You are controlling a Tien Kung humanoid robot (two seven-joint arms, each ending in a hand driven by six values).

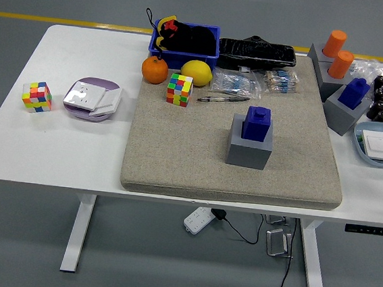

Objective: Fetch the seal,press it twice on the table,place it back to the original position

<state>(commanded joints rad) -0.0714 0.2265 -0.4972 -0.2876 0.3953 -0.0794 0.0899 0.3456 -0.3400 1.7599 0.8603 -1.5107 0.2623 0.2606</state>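
**Seal upright on its block, no hand over the counter**

The blue seal stands on top of a grey block, which sits on the beige mat a little right of the middle of the white counter. Its long axis points straight up, with the narrower knob on top, and the mat around the block is bare on every side.

Neither robot hand shows, so there are no fingers to judge. I cannot tell how far open they are, and nothing has hold of the seal.

As the block lies right of centre, I'd reckon the right arm has the shorter reach. It would come in from the right edge with the seal off to its left and farther in. A grip on the knob from above or from the side looks open.

A second blue seal stands on its own grey block near the right edge, beside two orange seals. It sits closer to that arm's way in and could be taken by mistake.
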